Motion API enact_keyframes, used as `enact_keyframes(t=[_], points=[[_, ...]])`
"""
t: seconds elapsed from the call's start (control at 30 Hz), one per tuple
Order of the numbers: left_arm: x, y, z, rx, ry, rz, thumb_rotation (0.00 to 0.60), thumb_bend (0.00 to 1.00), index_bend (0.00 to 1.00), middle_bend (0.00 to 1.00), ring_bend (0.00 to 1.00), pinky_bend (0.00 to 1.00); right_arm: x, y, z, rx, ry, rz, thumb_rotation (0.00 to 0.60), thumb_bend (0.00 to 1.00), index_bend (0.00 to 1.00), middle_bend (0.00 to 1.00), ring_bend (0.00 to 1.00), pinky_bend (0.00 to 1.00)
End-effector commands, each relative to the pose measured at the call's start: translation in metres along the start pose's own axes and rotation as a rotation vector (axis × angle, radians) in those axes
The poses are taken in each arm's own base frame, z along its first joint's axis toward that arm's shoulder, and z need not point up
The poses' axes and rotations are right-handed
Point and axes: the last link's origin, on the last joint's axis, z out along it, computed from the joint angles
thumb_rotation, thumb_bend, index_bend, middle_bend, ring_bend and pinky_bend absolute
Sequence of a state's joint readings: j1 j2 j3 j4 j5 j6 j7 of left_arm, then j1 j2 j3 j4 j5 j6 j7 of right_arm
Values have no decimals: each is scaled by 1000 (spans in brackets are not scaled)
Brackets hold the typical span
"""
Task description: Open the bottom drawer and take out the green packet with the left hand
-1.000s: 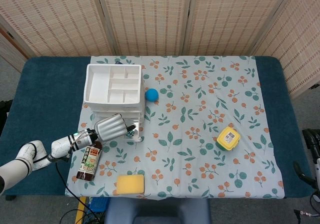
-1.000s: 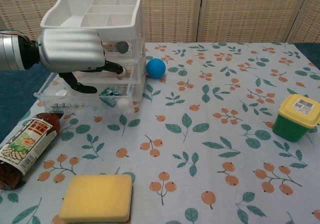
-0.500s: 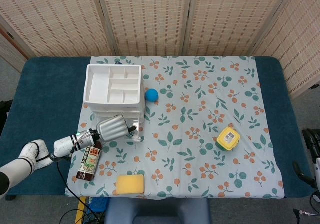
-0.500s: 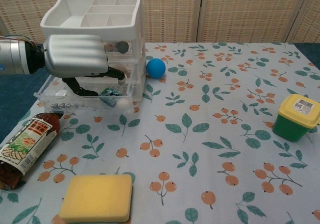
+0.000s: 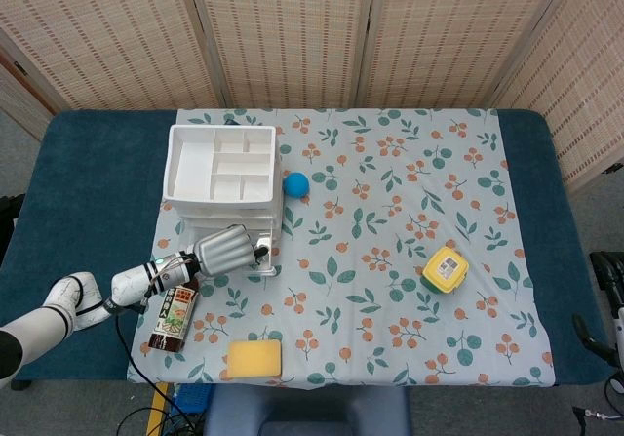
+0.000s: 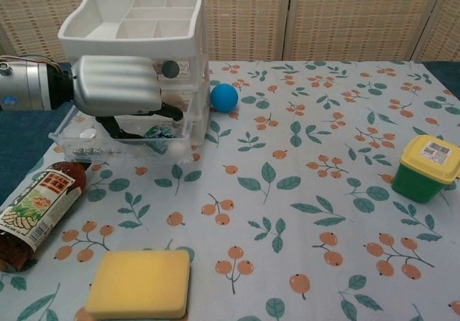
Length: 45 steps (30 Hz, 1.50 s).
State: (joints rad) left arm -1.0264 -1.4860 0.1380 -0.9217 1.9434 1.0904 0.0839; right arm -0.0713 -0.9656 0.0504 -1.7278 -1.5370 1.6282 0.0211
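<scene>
So the bottom drawer (image 6: 108, 147) is already pulled out toward the robot, and the left hand (image 6: 118, 85) sits right over it, palm down, with its dark fingers (image 6: 126, 126) curled down into the tray. The packet (image 6: 154, 135) is a small greenish thing near the front right corner of the drawer, just behind the white knob (image 6: 177, 146). From the chest view the fingertips look close to it, maybe touching, but I can't tell if anything is actually pinched yet. Most of the packet shows there, but the head view only shows the back of the hand. The right hand is partly in view at the right edge of the head view.

My take on doing this step well: this is the reach-and-grasp part, so don't rush the close. The drawer walls are clear plastic and low, and there are some small bits lying at the left end (image 6: 86, 136), so keep the fingers toward the right corner and come down onto the packet rather than sweeping sideways. Get thumb and finger on opposite sides before closing. Then lift straight up until it's over the front wall, since dragging could catch the knob or shove the whole unit (image 6: 136, 19). The bottle (image 6: 39, 206) lies just in front, so watch the forearm.
</scene>
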Motion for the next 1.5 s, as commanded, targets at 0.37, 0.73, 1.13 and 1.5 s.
enact_keyframes(t=[0.37, 0.73, 1.13, 1.5], points=[[2, 3, 3, -9, -4, 16, 600, 285, 369, 894, 1000, 1000, -1, 1, 1, 0, 3, 4, 600, 362, 0, 68, 0, 0], [1, 4, 7, -6, -18, 18, 600, 285, 386, 895, 1000, 1000, -1, 2, 1, -4, 3, 7, 600, 363, 0, 67, 0, 0], [1, 5, 9, -4, -23, 15, 600, 285, 448, 894, 1000, 1000, -1, 2, 1, -4, 7, 7, 600, 364, 0, 68, 0, 0], [2, 4, 9, 8, -19, -5, 600, 284, 472, 895, 1000, 1000, 0, 2, 2, -4, 10, 7, 600, 364, 0, 68, 0, 0]])
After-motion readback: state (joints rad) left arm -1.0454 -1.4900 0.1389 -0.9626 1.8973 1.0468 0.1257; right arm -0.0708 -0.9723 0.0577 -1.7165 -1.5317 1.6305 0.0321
